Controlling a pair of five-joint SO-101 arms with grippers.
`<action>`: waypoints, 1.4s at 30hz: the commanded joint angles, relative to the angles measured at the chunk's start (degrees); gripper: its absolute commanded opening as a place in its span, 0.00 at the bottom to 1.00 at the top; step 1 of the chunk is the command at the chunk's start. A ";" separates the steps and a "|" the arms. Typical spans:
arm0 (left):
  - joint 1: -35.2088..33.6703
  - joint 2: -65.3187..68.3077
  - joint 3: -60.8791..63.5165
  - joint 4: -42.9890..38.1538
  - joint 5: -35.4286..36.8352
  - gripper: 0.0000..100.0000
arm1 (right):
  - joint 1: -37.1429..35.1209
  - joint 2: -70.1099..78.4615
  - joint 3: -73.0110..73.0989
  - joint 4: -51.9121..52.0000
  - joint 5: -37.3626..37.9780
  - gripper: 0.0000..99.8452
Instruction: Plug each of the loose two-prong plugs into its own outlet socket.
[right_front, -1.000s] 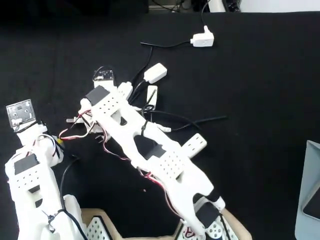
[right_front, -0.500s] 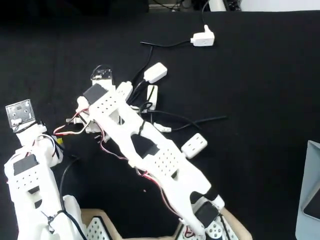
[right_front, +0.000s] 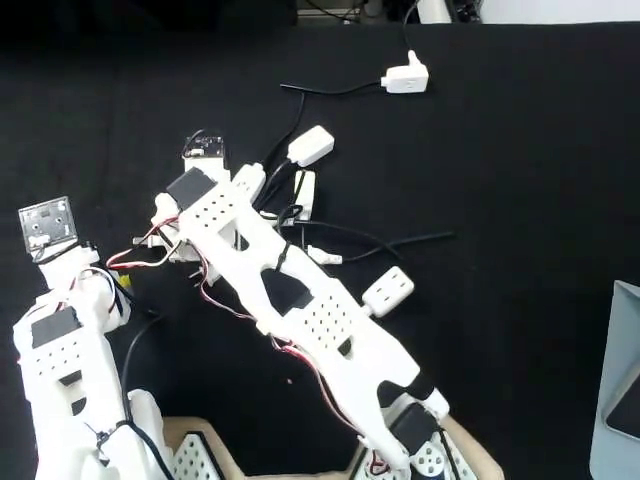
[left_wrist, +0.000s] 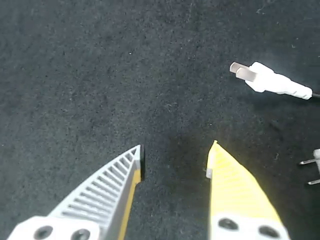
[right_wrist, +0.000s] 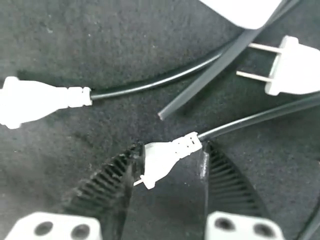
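In the right wrist view, my right gripper (right_wrist: 170, 155) is open and low over the cloth. A small white two-prong plug (right_wrist: 167, 156) lies slantwise between its black fingers (right_wrist: 125, 175), close to both. Another white plug (right_wrist: 35, 100) on a black cable and a two-prong plug (right_wrist: 295, 65) lie farther off. My left gripper (left_wrist: 175, 160) is open over bare cloth, with a white two-prong plug (left_wrist: 270, 80) lying beyond its fingertips. From above, the right arm (right_front: 260, 250) stretches over the cable tangle and the left arm (right_front: 60, 340) stands at the near left. White outlet blocks (right_front: 388, 290), (right_front: 310, 145), (right_front: 405, 78) lie on the black table.
Black cables (right_front: 380, 243) cross the middle of the table, and one cut cable end (right_wrist: 162, 115) lies just beyond the right gripper. A white plug (right_front: 303, 190) lies beside the right arm. A grey box (right_front: 618, 400) stands at the right edge. The far right of the cloth is bare.
The right arm has shifted a little left and away, uncovering more of the outlet block beside its forearm. The left arm's wrist has edged slightly right.
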 joint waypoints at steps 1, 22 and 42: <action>0.75 -1.14 -2.42 -0.79 0.26 0.22 | -1.05 2.07 0.57 1.23 -0.53 0.19; 0.66 -1.14 -2.42 -0.79 0.26 0.22 | 4.31 2.59 0.04 1.23 -0.53 0.18; 0.66 -1.14 -2.42 -0.79 0.18 0.22 | 1.05 2.15 0.04 2.20 4.57 0.01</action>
